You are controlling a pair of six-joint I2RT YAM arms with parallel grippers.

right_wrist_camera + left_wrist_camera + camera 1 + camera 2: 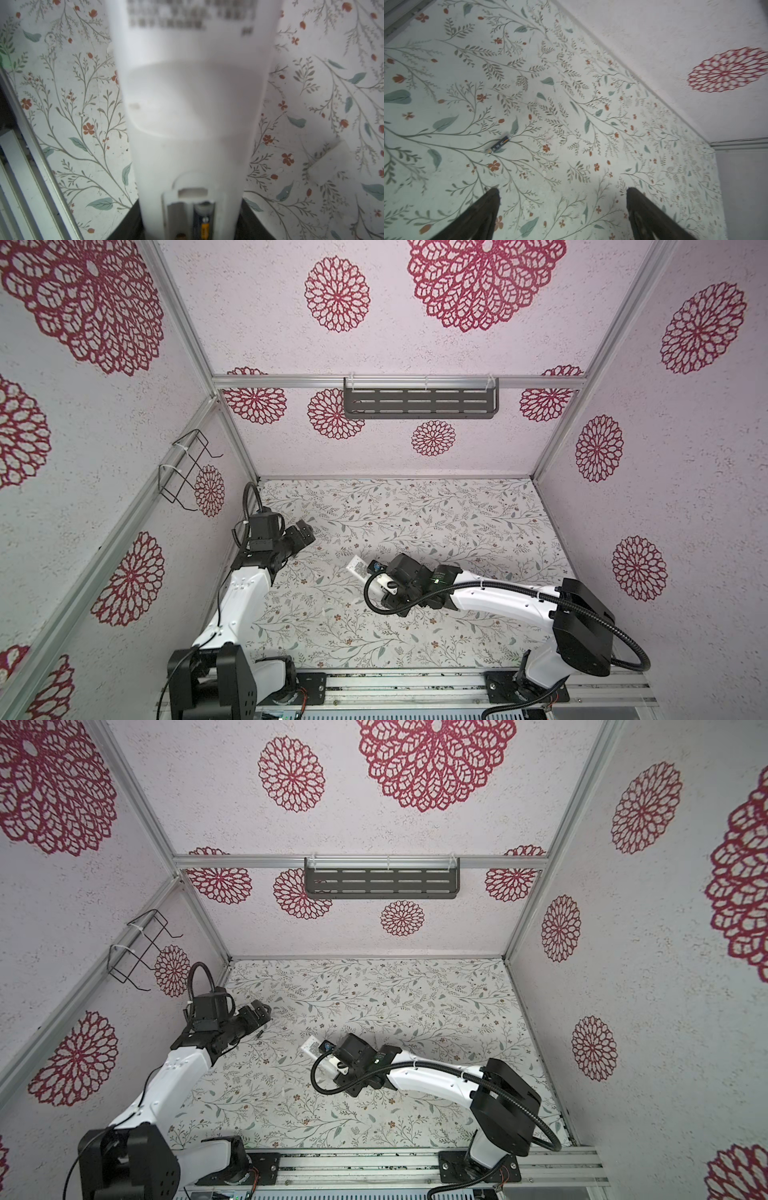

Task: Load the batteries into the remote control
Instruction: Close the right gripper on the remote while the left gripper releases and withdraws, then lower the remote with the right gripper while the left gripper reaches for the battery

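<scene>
Clamping remote control (193, 104) in right tool (375, 574), steadying the half-filled bay (179, 218). Holding left tool (562, 189) apart, likely for loose battery (498, 143).

Left gripper (309, 533) jaws spread wide; right gripper (383, 584) jaws clamped, forearm low.

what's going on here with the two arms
The robot is partway through loading batteries into a remote. The right gripper holds the remote control with its battery bay uncovered. One battery sits in one slot, and the other slot is empty. The left gripper hangs open and empty above the table. The second battery lies loose on the table near it.
</scene>
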